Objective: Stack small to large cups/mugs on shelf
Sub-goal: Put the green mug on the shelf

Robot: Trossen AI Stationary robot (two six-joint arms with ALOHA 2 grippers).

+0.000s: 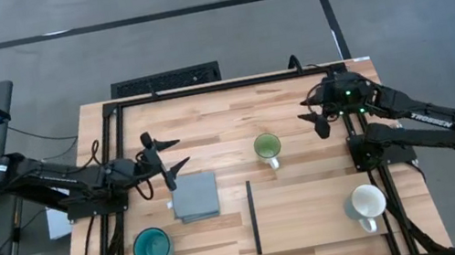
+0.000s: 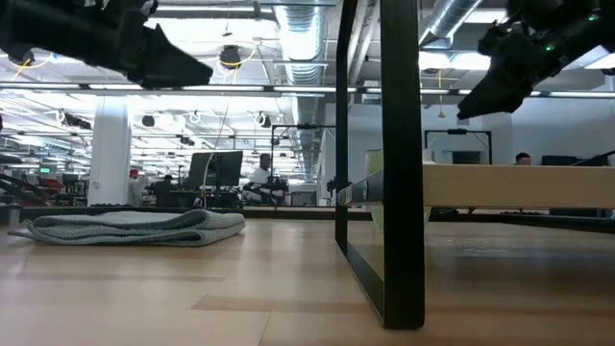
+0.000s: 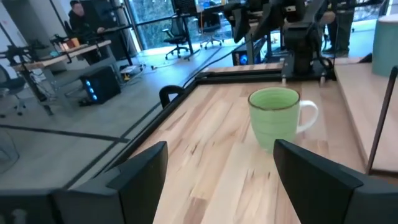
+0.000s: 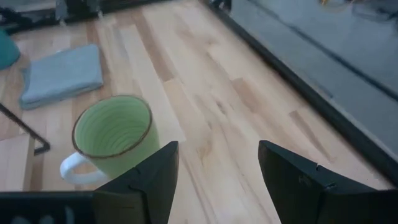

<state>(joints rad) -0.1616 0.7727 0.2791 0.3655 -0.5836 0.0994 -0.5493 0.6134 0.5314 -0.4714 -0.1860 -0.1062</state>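
Green mug not on shelf [image 1: 315, 210] yet. Right gripper [image 1: 316, 117] spread, nearing green mug [image 1: 267, 147]; we'd descend, pinch rim. Left gripper [image 1: 167, 156] spread, waiting.

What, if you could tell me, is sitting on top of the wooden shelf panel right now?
Only the white mug stands on the shelf, near its outer end. Whatever lies under the panel is covered.

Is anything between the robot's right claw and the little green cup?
No, nothing visible is in the way. Only bare table lies between the open right gripper and the light green mug, which stands upright by itself, just off the shelf.
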